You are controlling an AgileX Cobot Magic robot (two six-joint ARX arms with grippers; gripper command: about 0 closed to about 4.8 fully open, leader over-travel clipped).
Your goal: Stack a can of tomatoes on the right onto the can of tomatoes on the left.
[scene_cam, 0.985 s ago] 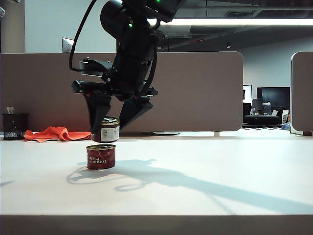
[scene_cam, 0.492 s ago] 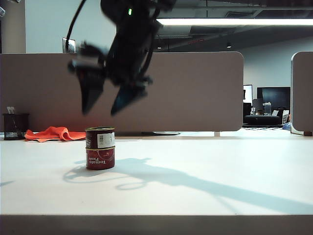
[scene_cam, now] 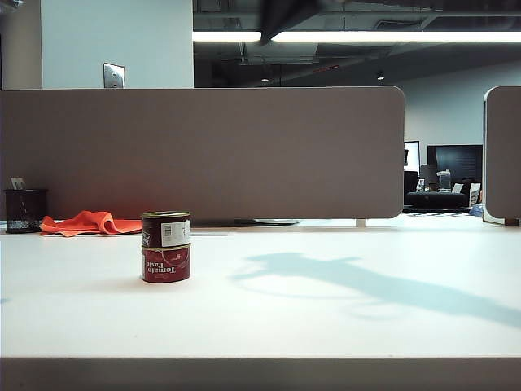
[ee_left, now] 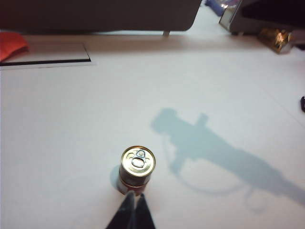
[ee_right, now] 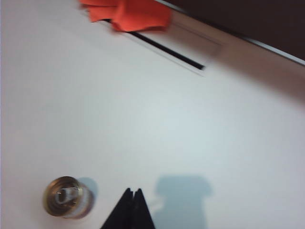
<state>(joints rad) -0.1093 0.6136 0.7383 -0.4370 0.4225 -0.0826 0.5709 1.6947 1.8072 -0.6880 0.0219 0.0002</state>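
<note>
Over at the far left of the worktop (scene_cam: 342, 326) sit a dark mesh pen cup (scene_cam: 24, 211) and a crumpled orange cloth (scene_cam: 89, 221), both back against the partition (scene_cam: 244, 151) and well clear of the action. Just to the right of them, nearer the front, the job looks finished: the upper tomato can (scene_cam: 166, 229) now rests squarely on the lower tomato can (scene_cam: 166, 264), edges lined up, nothing tilting. A second ago the upper can was still clamped in the arm's fingers just above the lower one; half a second ago it had been set down and the arm was lifting off; now the arm is almost gone from the outside view, only its fingertips showing at the top edge and its shadow stretching across the worktop to the right.

The left gripper (ee_left: 131, 212) is held up well back from the stack, its fingers pressed together with nothing between them; its camera looks down on the pull-tab lid of the top can. The right gripper (ee_right: 130, 210) has pulled up and away, its fingers also closed tight and empty, with the stack off to one side below it and the orange cloth at the far edge of its view.

Nothing stands in the way. My guess is the only remaining worry is a stray knock to the stack, and neither arm is touching it.
</note>
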